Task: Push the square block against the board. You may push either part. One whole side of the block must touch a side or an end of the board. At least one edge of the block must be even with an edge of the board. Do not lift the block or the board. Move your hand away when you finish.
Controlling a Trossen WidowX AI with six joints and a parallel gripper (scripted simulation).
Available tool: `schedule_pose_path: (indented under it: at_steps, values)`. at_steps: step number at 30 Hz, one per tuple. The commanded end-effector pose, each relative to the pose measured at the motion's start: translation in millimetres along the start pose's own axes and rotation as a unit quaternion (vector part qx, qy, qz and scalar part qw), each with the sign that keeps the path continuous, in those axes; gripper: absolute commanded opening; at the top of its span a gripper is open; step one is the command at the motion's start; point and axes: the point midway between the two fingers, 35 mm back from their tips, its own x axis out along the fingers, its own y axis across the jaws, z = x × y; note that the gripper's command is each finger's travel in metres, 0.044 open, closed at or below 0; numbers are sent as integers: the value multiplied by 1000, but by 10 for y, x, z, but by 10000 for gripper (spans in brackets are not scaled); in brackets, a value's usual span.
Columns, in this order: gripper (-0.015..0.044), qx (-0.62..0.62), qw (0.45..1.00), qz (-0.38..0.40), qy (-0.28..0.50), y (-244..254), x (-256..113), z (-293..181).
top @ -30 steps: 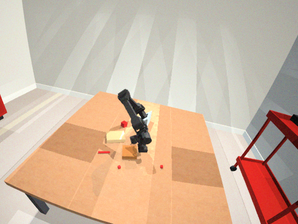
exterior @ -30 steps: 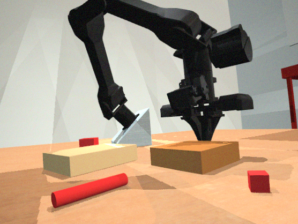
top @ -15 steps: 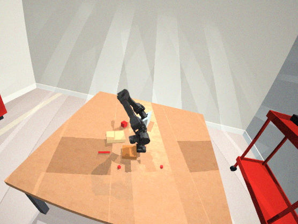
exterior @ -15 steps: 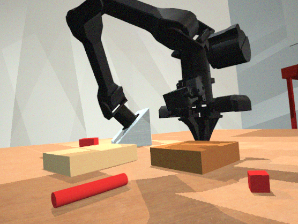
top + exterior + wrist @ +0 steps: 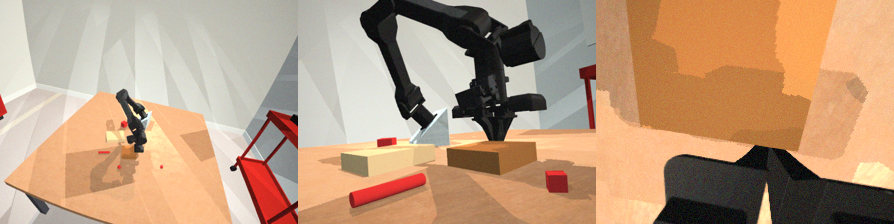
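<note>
With the claw (image 5: 497,140) (image 5: 766,143) together and empty, push the orange-brown square block (image 5: 128,152) (image 5: 483,154) (image 5: 731,75) low and squarely, keeping 1 side parallel to the cream board (image 5: 114,136) (image 5: 389,155).

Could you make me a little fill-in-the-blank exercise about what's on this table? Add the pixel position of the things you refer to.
The robot's gripper (image 5: 497,140) (image 5: 766,143) is ____, with nothing between its fingers.
The thin rod (image 5: 104,152) (image 5: 387,190) is colored ____.
The pale yellow block (image 5: 115,136) (image 5: 386,156) and the brown block (image 5: 129,152) (image 5: 485,155) (image 5: 731,65) are separated by a ____.

Missing words: shut; red; gap.
</note>
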Motion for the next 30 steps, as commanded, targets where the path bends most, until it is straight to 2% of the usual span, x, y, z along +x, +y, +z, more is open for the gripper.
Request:
schedule_pose_path:
  at_steps: [1,30]
  values:
    - [0,1,1000,0,-3,3,1,71]
    - [0,1,1000,0,-3,33,-3,390]
